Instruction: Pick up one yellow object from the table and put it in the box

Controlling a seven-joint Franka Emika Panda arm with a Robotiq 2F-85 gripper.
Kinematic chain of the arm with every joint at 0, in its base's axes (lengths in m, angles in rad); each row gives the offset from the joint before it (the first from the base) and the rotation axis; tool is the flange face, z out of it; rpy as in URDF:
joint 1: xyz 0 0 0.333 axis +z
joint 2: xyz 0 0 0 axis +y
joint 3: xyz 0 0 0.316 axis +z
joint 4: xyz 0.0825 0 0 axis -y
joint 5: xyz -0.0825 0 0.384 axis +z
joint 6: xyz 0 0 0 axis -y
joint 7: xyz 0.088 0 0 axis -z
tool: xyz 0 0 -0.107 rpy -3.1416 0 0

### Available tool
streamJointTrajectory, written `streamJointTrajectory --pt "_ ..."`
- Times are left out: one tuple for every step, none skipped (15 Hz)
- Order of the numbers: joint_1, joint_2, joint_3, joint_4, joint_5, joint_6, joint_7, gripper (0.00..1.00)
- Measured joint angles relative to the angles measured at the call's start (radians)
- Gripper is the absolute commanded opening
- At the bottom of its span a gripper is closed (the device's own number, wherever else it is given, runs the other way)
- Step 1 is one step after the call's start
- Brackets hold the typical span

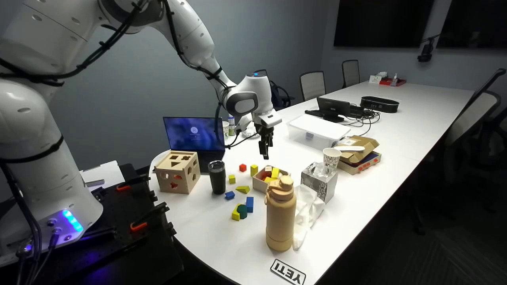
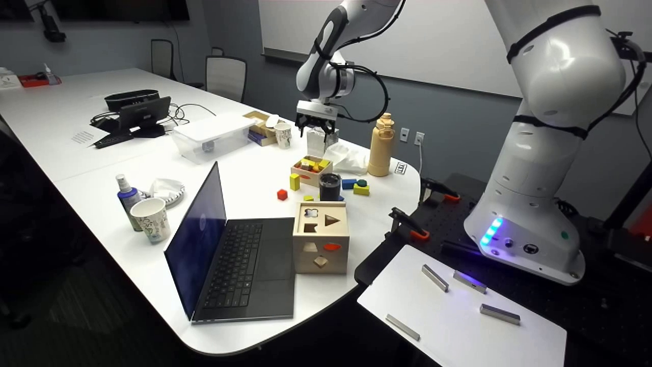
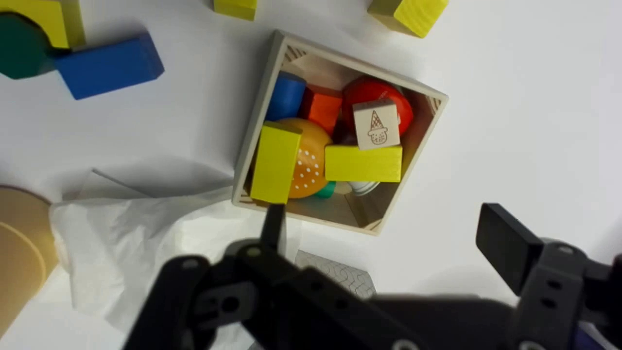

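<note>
In both exterior views the pincer point(image 3: 391, 233) is hanging above the white surface point(image 1: 222, 245); in the wrist view its jaws are standing wide apart and gripping nothing. The box point(image 1: 175, 171), a light wooden cube with cut-out holes, is standing left of centre in an exterior view, just beside a dark tumbler point(image 1: 218, 180) and a laptop point(image 1: 194, 132). At the upper middle of the wrist view, a small wooden tray point(image 3: 360, 66) is holding two yellow blocks point(image 3: 274, 163): one is lying along its left wall, the other is lying toward its right, and an orange dotted piece point(image 3: 311, 155) is showing between them. Around the centre of an exterior view, an upright yellow block point(image 1: 254, 170) is standing near a red piece point(image 1: 243, 168), and a yellow cube point(image 1: 232, 179) and a yellow wedge point(image 1: 243, 189) are lying between it and the tumbler. Lower down, a dark green piece point(image 1: 242, 211) is overlapping another yellow block point(image 1: 235, 215) in the frame.
</note>
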Motion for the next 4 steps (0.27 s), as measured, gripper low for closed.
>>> streamJointTrajectory --pt "0.012 -0.034 -0.01 -0.022 -0.009 -0.02 0.009 1.0" --pt "0.022 -0.067 -0.017 -0.046 -0.019 -0.036 0.012 1.0" --pt "0.029 -0.101 -0.022 -0.072 -0.031 -0.047 0.012 1.0" --pt "0.031 -0.135 -0.021 -0.1 -0.04 -0.051 0.012 1.0"
